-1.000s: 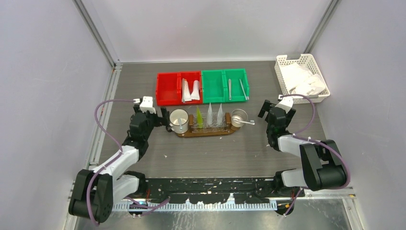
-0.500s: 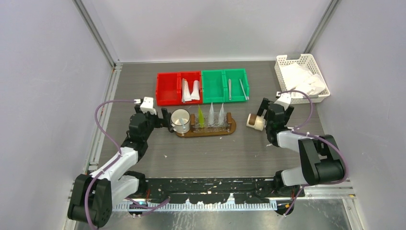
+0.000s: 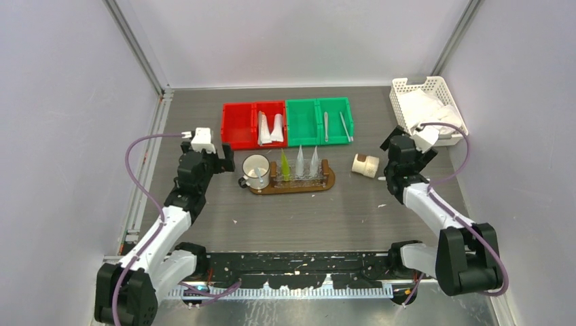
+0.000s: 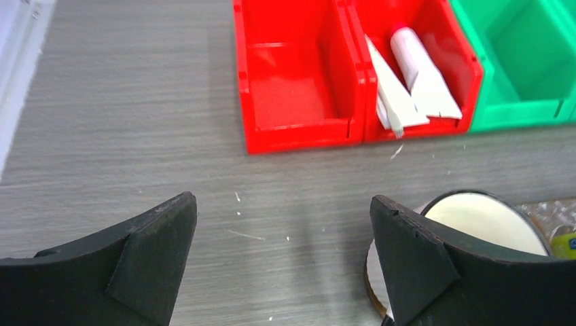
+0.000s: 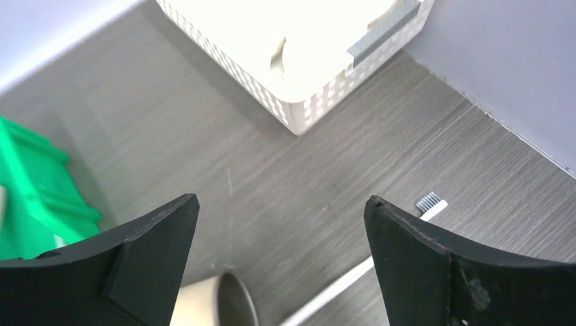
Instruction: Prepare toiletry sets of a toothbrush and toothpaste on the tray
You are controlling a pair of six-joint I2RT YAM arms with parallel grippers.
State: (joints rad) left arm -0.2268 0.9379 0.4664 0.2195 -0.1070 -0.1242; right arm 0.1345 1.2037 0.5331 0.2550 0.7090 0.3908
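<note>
Left gripper (image 4: 282, 198) hangs released and empty above the tabletop (image 4: 136, 136), mug (image 4: 486, 221) just right of it on the tray (image 3: 329, 180), beside three upright tubes (image 3: 299, 163). Right gripper (image 5: 280, 202), likewise released, hovers over a toothbrush (image 5: 336, 285) lying on the tabletop beside a cup (image 5: 204, 302) on its side.

Wide bare lane on desk (image 3: 306, 217), lower centre, below tray (image 3: 330, 182). Upright tubes (image 3: 299, 161) and mug (image 3: 255, 170) crowd tray. Tipped cup (image 3: 365, 166), loose toothbrush (image 5: 333, 282) just right. Row of bins (image 3: 238, 129) walls upper centre, narrow gap down to tray; basket (image 3: 401, 109) upper right.
</note>
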